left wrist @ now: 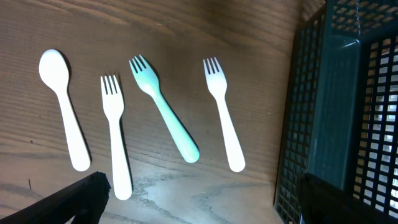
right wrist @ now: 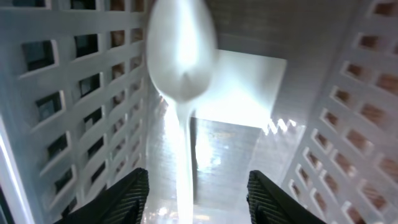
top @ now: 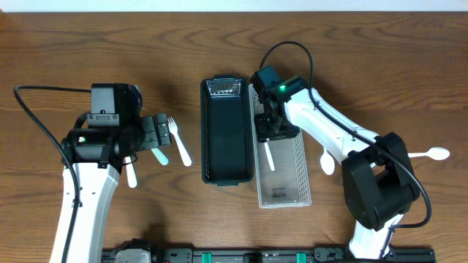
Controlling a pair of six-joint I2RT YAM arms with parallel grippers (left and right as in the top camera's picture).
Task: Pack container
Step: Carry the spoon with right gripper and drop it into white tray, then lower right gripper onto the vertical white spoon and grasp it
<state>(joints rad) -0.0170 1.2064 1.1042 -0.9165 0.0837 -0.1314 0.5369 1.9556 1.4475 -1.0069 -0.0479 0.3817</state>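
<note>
A white spoon (right wrist: 181,56) is seen inside the white basket (top: 289,188), its handle running between the right fingers (right wrist: 127,199), which are spread apart and not pressed on it. The release is judged done. The fingers should be raised straight up and kept wide, so that neither the handle nor the basket walls are caught. The left fingers (left wrist: 74,202) are open and empty. They are held over a mint fork (left wrist: 163,115) and other cutlery on the tabletop (top: 365,44), well left of the white basket, beyond a dark basket (top: 207,131).
</note>
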